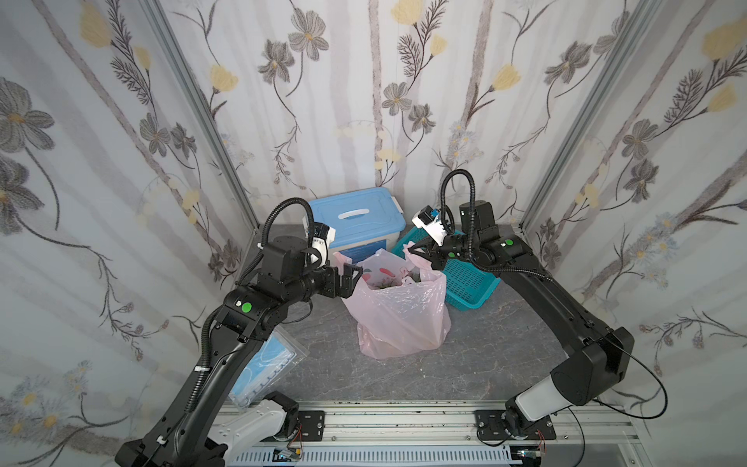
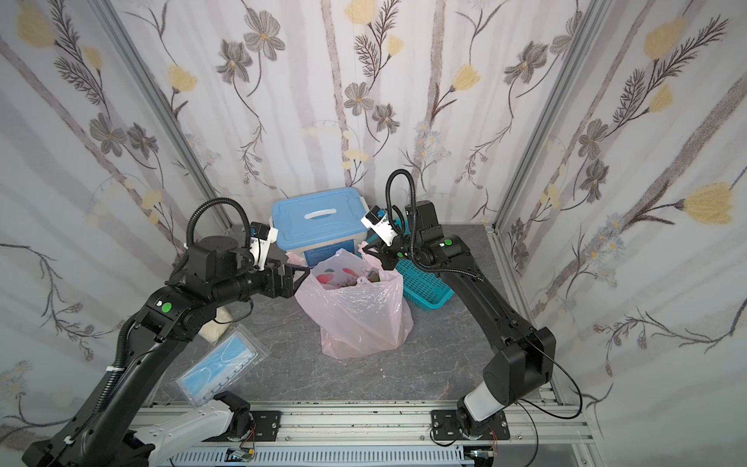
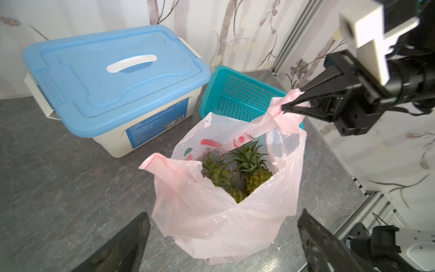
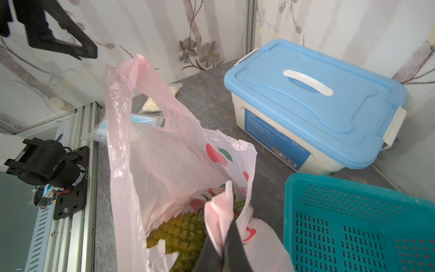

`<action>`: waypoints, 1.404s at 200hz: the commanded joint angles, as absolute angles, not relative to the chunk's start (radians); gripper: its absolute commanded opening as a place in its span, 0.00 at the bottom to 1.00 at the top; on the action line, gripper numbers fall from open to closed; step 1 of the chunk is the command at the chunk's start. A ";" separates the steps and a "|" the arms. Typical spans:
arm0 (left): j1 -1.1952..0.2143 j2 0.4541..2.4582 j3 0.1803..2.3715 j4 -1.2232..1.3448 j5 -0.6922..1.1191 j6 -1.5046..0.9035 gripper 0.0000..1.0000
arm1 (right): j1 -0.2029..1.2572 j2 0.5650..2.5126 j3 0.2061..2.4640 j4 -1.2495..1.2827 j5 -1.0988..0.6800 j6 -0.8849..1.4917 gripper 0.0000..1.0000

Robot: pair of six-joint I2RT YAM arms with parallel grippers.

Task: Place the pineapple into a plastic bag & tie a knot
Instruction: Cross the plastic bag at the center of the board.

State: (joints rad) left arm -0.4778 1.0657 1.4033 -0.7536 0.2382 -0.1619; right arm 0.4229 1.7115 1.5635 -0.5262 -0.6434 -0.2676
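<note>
Right gripper (image 3: 290, 104): pinching plastic bag's (image 1: 400, 319) far-right handle loop (image 3: 276, 107). Left gripper (image 1: 355, 275): splayed, empty, beside free left loop (image 3: 150, 163). Stands mid-table, pineapple (image 3: 254, 179) inside. Thin, limp, slippery, bottom-heavy; probably best taken by the bunched loop.

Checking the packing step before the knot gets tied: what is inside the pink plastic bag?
Two pineapples sit inside the plastic bag, leafy crowns showing at its open mouth. Their lower bodies and the bag's bottom are covered by pink film; anything beneath cannot be seen.
</note>
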 commanded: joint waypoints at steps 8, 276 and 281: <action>-0.423 1.126 1.527 -0.931 0.094 -0.251 1.00 | 0.397 1.668 1.512 -0.419 -0.622 -0.213 0.00; -0.158 1.319 0.891 0.359 0.962 -0.416 0.49 | 0.369 1.625 1.457 -0.383 -0.750 -0.222 0.00; -0.159 1.313 0.883 0.356 0.962 -0.414 0.43 | 0.369 1.624 1.457 -0.385 -0.747 -0.222 0.00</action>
